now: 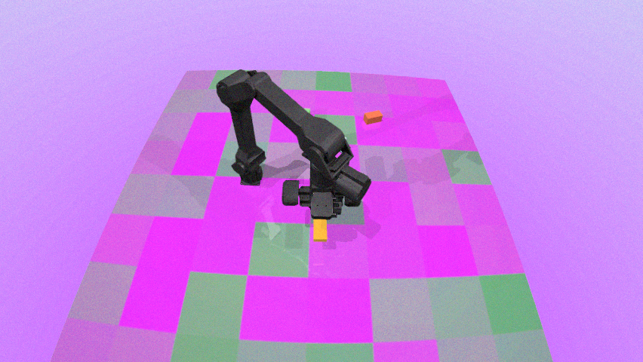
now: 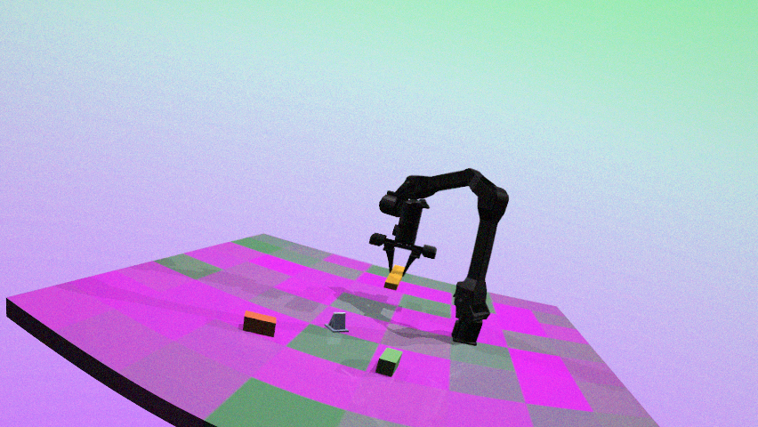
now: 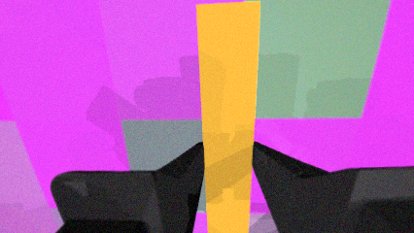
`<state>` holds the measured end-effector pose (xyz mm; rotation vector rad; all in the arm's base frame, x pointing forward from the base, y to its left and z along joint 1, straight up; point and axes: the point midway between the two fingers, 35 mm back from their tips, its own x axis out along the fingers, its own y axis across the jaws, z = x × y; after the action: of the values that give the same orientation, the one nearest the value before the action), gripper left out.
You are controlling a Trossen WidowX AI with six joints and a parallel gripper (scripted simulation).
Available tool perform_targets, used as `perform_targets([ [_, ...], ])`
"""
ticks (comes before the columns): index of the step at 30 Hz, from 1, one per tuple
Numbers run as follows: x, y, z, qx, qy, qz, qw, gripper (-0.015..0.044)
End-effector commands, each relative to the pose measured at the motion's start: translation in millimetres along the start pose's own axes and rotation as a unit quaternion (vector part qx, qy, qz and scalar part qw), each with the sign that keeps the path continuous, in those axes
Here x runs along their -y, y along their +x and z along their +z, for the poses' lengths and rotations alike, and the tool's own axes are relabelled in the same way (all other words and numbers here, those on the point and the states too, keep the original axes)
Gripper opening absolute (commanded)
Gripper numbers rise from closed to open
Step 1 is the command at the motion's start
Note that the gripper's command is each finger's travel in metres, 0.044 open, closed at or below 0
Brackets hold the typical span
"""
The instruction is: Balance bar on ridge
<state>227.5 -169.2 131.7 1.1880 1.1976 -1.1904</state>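
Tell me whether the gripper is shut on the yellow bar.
Shut on it: the gripper has both fingers pressed against the yellow bar, visible in the wrist view.

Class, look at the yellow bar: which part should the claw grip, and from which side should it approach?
Grip the yellow bar near its middle, across the narrow width, coming from above. Its long sides are flat and parallel, and a central hold suits balancing. The claw is shut on it this way.

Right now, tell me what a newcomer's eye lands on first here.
First, the yellow bar, pinched between the black gripper near the middle of the checkered table and lifted just off it. Next, three small things in the exterior view nearer the camera: an orange block, the grey ridge, and a green cube.
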Motion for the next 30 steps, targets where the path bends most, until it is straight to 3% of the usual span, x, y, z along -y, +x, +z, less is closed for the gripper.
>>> perform_targets([
  [1, -2, -7, -2, 0.001, 0.0, 0.004, 1.0, 0.0],
  [30, -63, -10, -84, -0.003, -0.142, 0.008, 0.99, 0.0],
])
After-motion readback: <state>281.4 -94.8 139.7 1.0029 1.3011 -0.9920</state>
